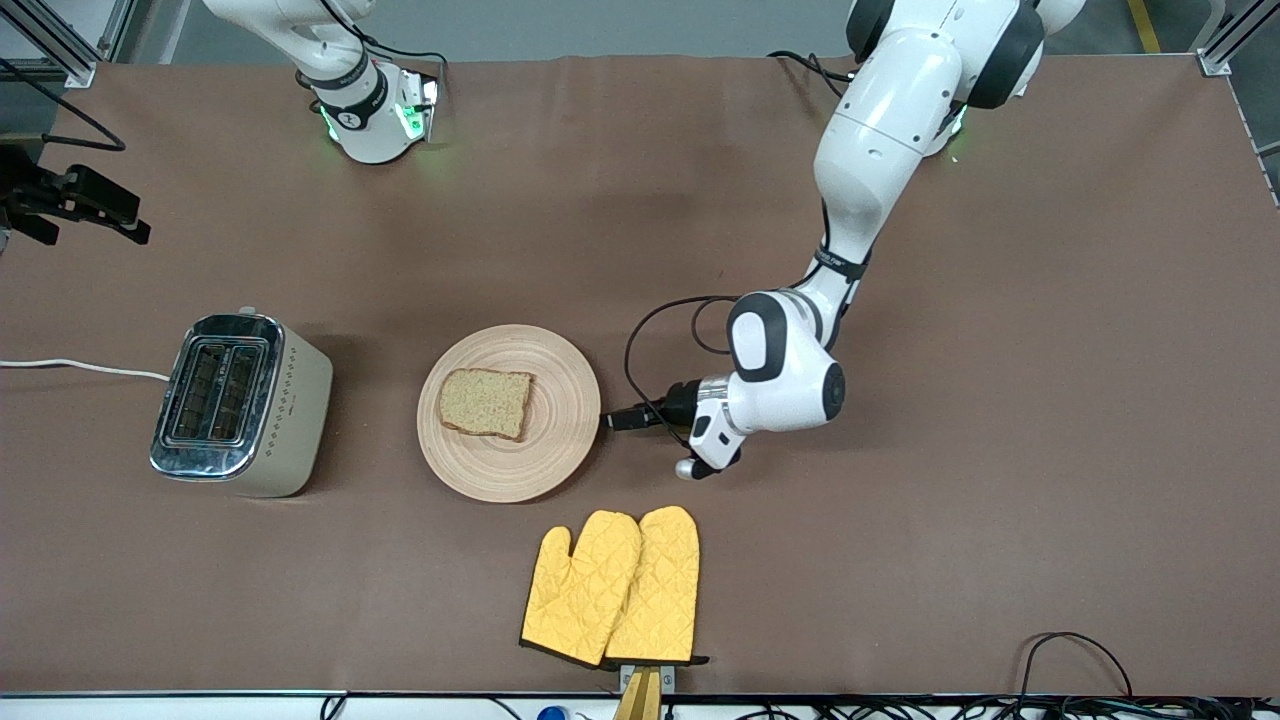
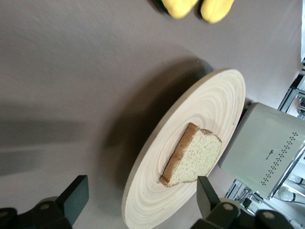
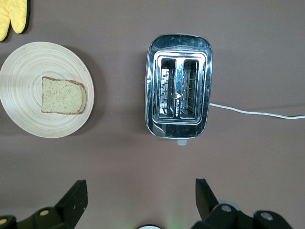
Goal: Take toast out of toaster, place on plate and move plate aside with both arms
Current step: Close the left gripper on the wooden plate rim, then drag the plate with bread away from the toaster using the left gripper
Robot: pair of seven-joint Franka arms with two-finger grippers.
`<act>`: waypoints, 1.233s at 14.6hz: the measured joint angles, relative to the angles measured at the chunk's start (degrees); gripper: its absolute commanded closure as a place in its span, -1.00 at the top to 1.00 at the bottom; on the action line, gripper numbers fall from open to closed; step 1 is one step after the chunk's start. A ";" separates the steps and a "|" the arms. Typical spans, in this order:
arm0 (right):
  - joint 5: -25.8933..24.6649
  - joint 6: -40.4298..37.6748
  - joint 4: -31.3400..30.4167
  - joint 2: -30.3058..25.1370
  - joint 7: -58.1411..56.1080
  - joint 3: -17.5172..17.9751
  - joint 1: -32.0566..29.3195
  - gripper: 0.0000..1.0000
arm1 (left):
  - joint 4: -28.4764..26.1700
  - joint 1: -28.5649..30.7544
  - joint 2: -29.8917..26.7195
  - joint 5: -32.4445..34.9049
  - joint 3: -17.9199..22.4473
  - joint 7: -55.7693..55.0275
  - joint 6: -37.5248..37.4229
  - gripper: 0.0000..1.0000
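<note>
A slice of toast [image 1: 486, 403] [image 2: 198, 157] [image 3: 62, 95] lies flat on the round pale wooden plate [image 1: 560, 400] [image 2: 209, 109] [image 3: 28, 71] in the middle of the table. My left gripper [image 1: 612, 420] [image 2: 141, 200] is low at the plate's edge toward the left arm's end. It points at the plate and is open, and the rim lies just ahead of its fingers [image 2: 76, 195]. My right gripper [image 3: 140, 200] waits open and empty, high over the table between its base and the toaster.
A chrome and cream toaster [image 1: 240, 405] [image 2: 267, 143] [image 3: 178, 86] with empty slots stands beside the plate toward the right arm's end, its white cord [image 1: 80, 365] trailing off the table. Two yellow oven mitts [image 1: 612, 585] [image 2: 198, 7] [image 3: 12, 16] lie nearer the front camera.
</note>
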 measured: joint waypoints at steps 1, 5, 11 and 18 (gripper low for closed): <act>0.00 -0.01 0.00 0.00 -0.04 0.01 0.00 1.00 | 0.71 -0.27 0.67 0.00 -0.30 0.55 0.51 1.00; 0.00 -0.04 0.00 0.00 -0.10 0.16 0.01 1.00 | 1.30 -0.83 3.00 0.00 -2.87 6.19 4.42 0.94; 0.00 -0.43 0.00 0.00 -0.10 0.46 0.13 1.00 | 2.62 -3.65 5.10 0.00 -4.42 9.25 9.62 -0.63; 0.00 -0.51 0.01 0.00 -0.10 0.49 0.13 1.00 | 3.38 -3.49 4.93 -0.19 -4.32 15.26 9.73 -0.99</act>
